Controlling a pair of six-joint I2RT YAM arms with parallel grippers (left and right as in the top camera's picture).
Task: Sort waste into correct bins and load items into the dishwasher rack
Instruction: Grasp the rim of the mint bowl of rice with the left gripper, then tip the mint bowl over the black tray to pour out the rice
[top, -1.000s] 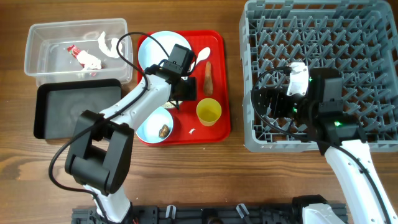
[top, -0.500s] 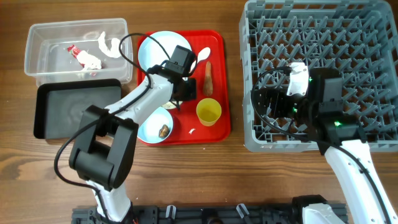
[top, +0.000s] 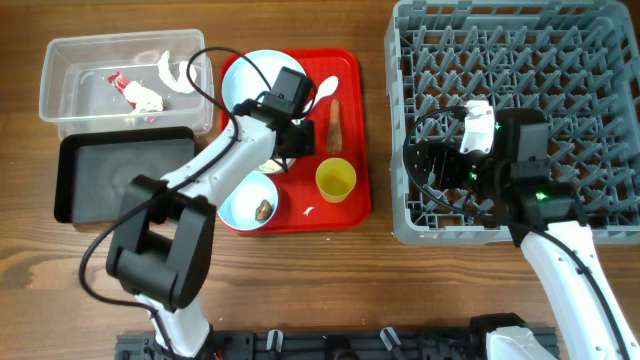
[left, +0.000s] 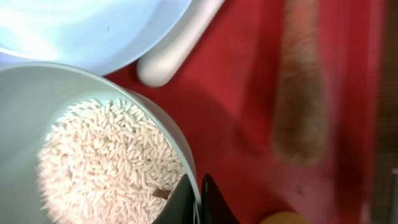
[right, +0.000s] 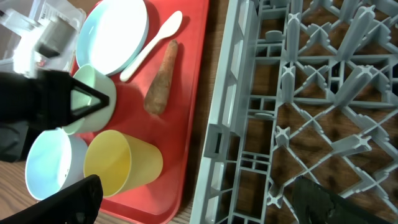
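At the middle of the red serving tray (top: 355, 120), the left gripper (left: 198, 202) is pressed together on the thin rim of a pale bowl (left: 31, 99) heaped with loose white rice (left: 106, 162). One finger sits inside the wall and one outside.

That narrow pinch is the main risk. A loaded bowl held by one edge may swing in the jaws as it lifts and shed rice across the tray, or slip out altogether. The blue plate (left: 74, 25) and the white spoon (left: 177, 43) lie just beside the bowl toward the tray's far side (whether the plate touches it cannot be told), so a tilted lift could nudge either one. The carrot-like stick (left: 298, 93) lies further toward the tray's right edge and seems safe.

The clear tub (top: 60, 100) and the black tray (top: 75, 200) sit off the red tray's left side. A hasty tip there could scatter grains over a wall, or put them in the wrong bin.

Off the red tray's right side, the right gripper (top: 425, 168) hangs spread wide over the dishwasher rack (top: 420, 230), holding nothing.
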